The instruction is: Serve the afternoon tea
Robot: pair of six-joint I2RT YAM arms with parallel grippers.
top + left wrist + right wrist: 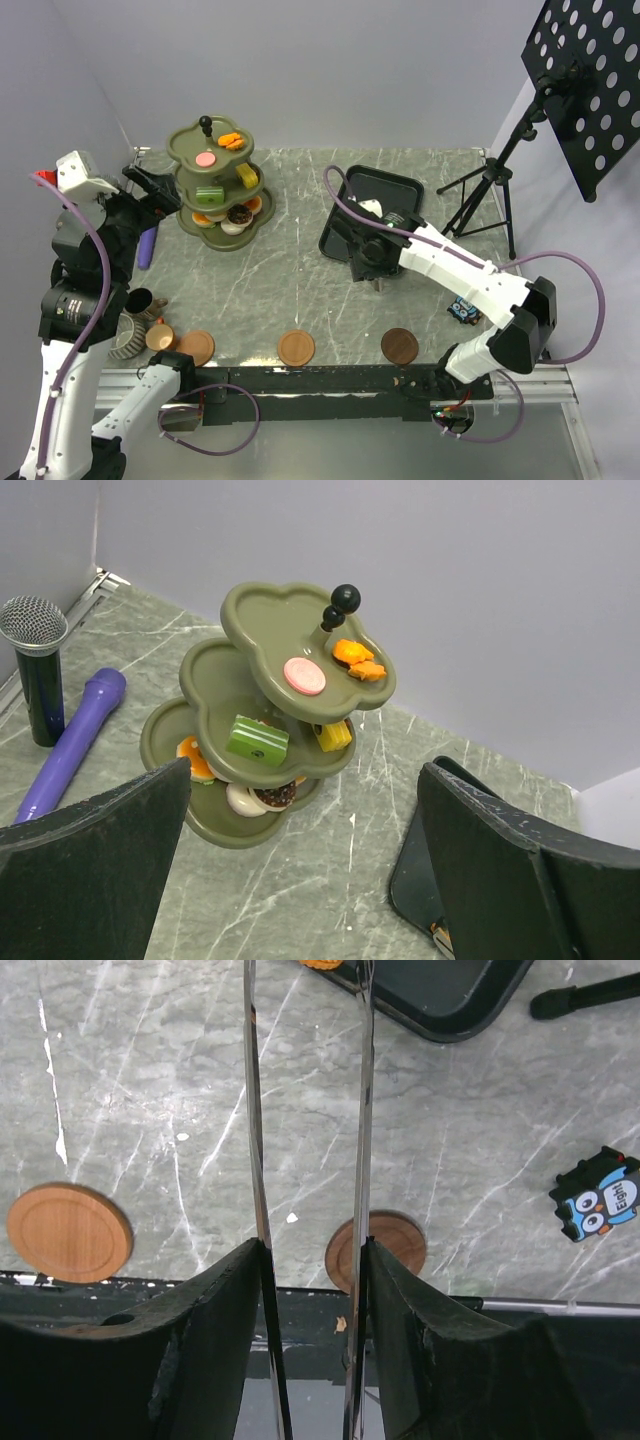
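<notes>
The marble table [300, 290] is spread beneath both pincers. The olive-green three-tier stand [265, 620] is framed straight ahead of the left pincer [305, 775], whose jaws are held wide open. The black tray [450, 990] is seen ahead of the right pincer [313, 1255], past the far end of the metal tongs [252, 1110]. The two blades of the tongs are clamped between this pincer's fingers.

Two brown saucers [68, 1232] are found on the table close to the right pincer, one to each side of the tongs. The striped grey cup [128, 338], copper cup [160, 337] and dark cup [140, 300] are grouped behind the left pincer, near its arm's base.

On the stand before the left pincer, a pink pastry [304, 675] and orange pastries [358, 660] are set on the top tier, and a green pastry [257, 742] on the middle one.
</notes>
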